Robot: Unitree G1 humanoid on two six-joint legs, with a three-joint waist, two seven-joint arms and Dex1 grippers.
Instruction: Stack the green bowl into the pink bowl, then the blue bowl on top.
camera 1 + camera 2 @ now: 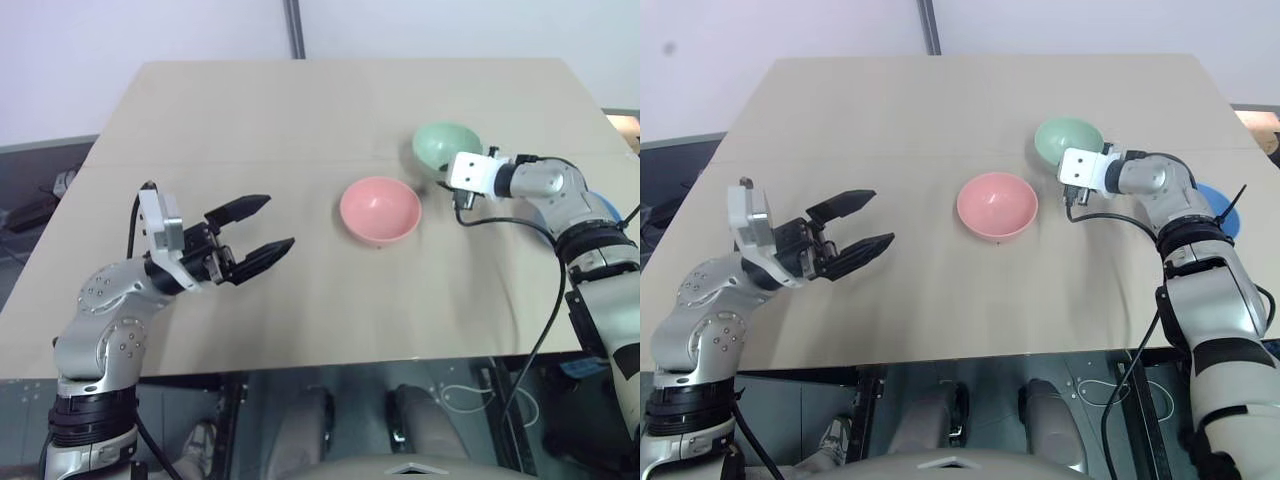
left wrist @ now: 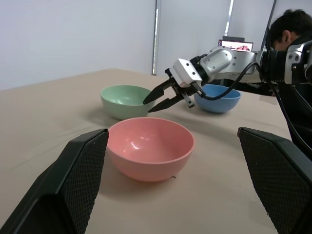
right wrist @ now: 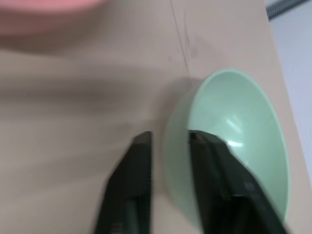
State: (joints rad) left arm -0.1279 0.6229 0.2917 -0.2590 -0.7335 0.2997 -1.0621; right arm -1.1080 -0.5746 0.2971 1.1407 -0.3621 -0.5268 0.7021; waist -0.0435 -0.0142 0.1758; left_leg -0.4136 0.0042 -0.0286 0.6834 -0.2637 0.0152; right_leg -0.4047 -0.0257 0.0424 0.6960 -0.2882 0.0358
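The green bowl [image 1: 445,145] stands upright at the table's far right. The pink bowl [image 1: 380,210] sits nearer the middle, a little apart from it. The blue bowl [image 2: 218,97] lies past my right arm at the right edge, partly hidden in the eye views. My right gripper [image 3: 168,139] is open and straddles the green bowl's [image 3: 229,146] near rim, one finger inside and one outside, with a gap to the outer wall. My left gripper [image 1: 265,225] hovers wide open over the left of the table, pointing toward the pink bowl [image 2: 150,146] and holding nothing.
The tan table [image 1: 300,110] is bare behind and left of the bowls; its right edge runs close to the blue bowl. In the left wrist view, a person [image 2: 292,24] and a lit screen [image 2: 236,45] are beyond the table's far right side.
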